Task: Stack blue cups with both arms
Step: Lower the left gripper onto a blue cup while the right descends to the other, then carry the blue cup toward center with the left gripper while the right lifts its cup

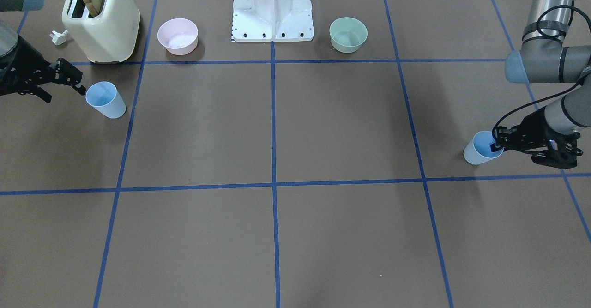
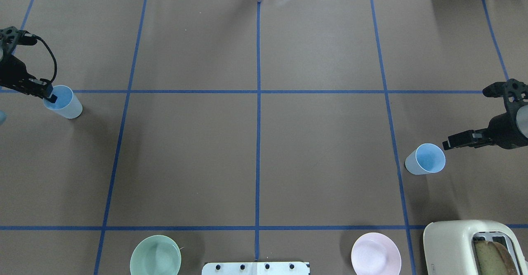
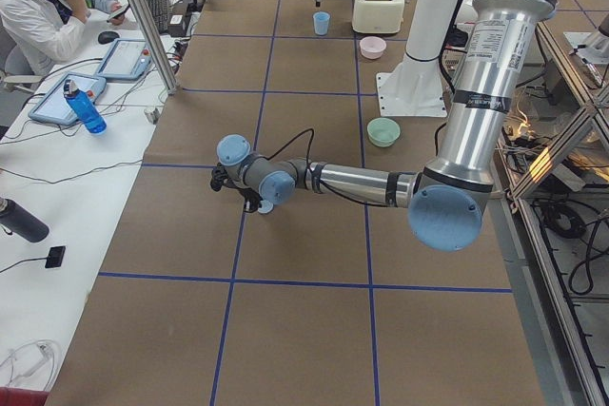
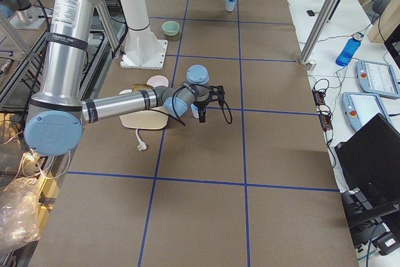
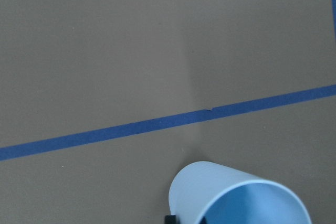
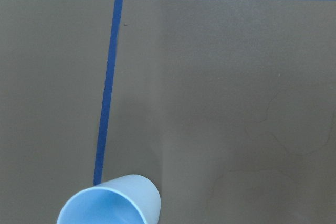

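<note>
blue cups: two pale-blue tumblers, both upright on the table with their mouths up, well apart at opposite ends, not stacked.
left cup: stands near the table's left end, close to a line of blue tape.
right cup: stands near the table's right end, just beside a line of blue tape.
left gripper: at the left cup's outer rim, with one black fingertip dipping inside the mouth. It is closing on the wall.
right gripper: its tip is just beside the right cup's rim on the outer side and shows no contact. The fingers are spread wide.
left arm: stretched low and sideways over the table to the left cup.
right arm: stretched low and sideways to the right cup.
table: brown surface marked into squares by blue tape.
green bowl: on the robot's left, near the white base.
pink bowl: on the robot's right, between the base and the toaster.
toaster: cream, with a slice of bread standing in one slot, at the robot's side of the table, near the right cup.
</note>
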Motion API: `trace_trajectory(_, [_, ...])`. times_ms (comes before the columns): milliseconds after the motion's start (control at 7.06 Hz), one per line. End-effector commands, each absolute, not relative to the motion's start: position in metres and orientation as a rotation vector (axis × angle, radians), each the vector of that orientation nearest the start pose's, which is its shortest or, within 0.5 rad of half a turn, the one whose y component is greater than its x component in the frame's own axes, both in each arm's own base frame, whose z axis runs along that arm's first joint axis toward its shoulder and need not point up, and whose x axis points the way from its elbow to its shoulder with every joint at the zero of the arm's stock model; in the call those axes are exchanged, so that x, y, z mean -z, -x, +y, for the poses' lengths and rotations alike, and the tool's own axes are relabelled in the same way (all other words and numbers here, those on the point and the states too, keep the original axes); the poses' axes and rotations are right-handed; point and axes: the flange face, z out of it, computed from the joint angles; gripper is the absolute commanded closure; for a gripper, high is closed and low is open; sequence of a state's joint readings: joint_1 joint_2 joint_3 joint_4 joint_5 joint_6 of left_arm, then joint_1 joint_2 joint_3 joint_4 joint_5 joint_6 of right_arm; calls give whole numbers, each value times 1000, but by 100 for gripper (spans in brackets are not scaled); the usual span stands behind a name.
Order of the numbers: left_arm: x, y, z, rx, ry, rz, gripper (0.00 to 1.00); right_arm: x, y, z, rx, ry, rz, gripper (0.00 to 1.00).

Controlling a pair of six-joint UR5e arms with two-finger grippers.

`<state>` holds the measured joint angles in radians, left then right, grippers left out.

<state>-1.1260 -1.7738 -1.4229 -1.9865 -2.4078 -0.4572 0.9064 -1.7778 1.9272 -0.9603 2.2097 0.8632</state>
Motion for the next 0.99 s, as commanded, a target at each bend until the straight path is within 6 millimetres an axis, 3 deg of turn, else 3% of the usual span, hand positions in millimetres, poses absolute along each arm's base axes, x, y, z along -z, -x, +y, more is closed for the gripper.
trace_trajectory(0, [-535, -205, -570, -124, -45, 951, 100, -499, 222, -383, 49, -102, -952, 0])
trace_trajectory(283, [-465, -207, -572, 25, 1, 974, 100, -501, 237, -378, 60, -102, -937, 0])
trace_trajectory(425, [-420, -216, -576, 95, 35, 982, 100, -505, 239, -374, 66, -92, -929, 0])
trace_trajectory(566, [-395, -241, -562, 123, 74, 993, 100, -507, 245, -371, 80, -100, -916, 1])
trace_trajectory(850, [-333, -300, -554, 210, 155, 1033, 100, -510, 249, -368, 94, -97, -910, 3])
